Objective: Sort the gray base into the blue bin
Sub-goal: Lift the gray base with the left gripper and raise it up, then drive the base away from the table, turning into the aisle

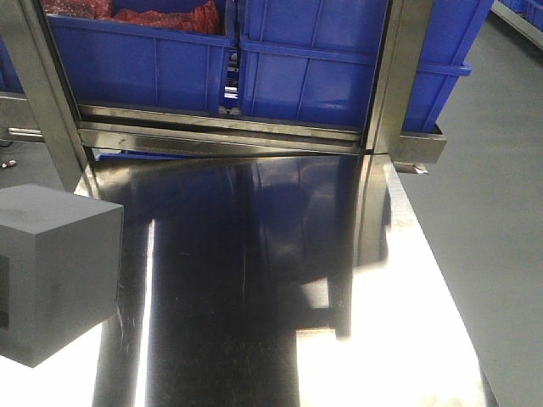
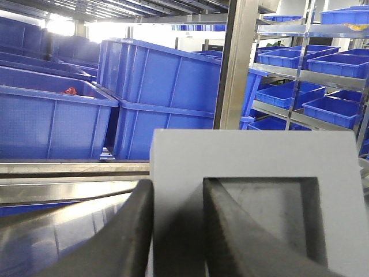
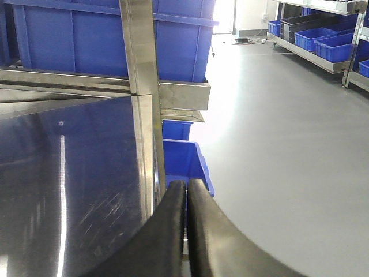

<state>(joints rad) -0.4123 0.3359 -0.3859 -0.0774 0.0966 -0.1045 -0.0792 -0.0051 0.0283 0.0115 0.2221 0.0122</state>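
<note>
left pincer [image 2: 177, 190], curved and black, is clamped across one wall of the gray base [image 2: 248, 153], a matte cube. my left wrist view shows its square recess. the front view shows plain faces and an edge of the recess over the left of the mirror-steel bench [image 1: 254, 297]. my right pincer [image 3: 185, 187] is pressed together on nothing.
</note>
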